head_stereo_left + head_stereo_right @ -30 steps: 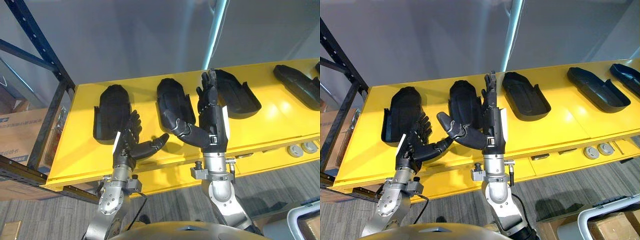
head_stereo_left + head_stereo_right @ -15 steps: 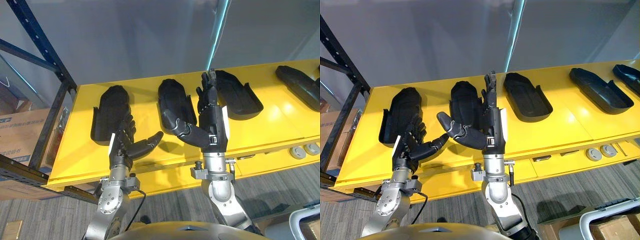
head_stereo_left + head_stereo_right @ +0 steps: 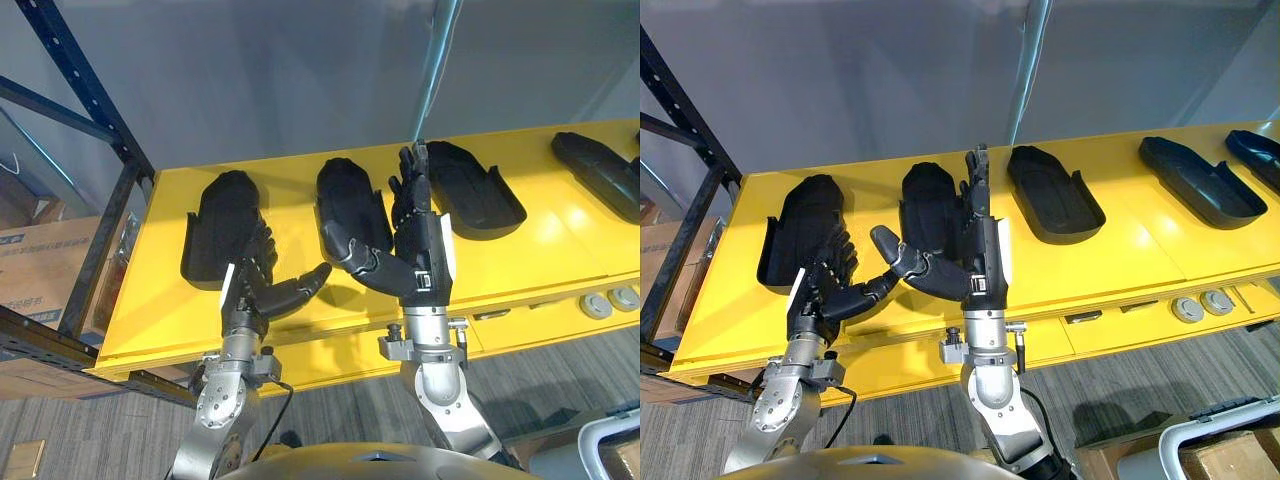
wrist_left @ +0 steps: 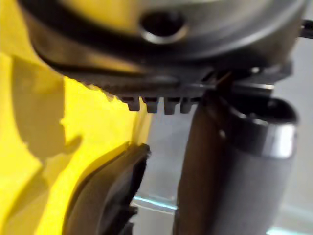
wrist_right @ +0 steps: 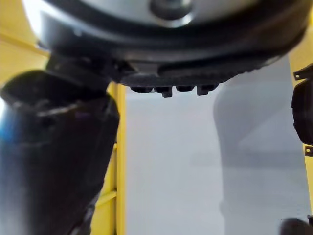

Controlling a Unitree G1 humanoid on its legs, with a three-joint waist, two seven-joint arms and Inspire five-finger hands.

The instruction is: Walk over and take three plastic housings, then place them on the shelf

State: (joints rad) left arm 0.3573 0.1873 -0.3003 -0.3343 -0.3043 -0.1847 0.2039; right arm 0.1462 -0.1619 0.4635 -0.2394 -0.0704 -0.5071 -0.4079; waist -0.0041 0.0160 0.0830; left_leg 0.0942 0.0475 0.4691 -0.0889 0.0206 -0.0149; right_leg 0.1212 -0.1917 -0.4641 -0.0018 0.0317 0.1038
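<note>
Several black plastic housings lie in a row on the yellow table (image 3: 560,240): one at the left (image 3: 218,222), one in the middle (image 3: 345,198), one right of it (image 3: 478,190), and more at the far right (image 3: 1195,180). My left hand (image 3: 258,285) hovers open over the front end of the left housing, thumb pointing right. My right hand (image 3: 415,235) stands open with fingers straight up, between the middle housing and the one to its right; its thumb (image 3: 350,255) reaches over the middle housing's front end. Neither hand holds anything. The left wrist view shows a housing edge (image 4: 105,196).
A dark blue rack upright (image 3: 100,170) stands at the table's left end, with a cardboard box (image 3: 40,270) behind it. Round sockets (image 3: 610,298) sit in the table's front right. A white bin rim (image 3: 1200,435) shows at the lower right on the floor.
My left hand has drawn slightly left and back toward the left housing's front end. The right hand has stayed nearly still, drifting a little left.
</note>
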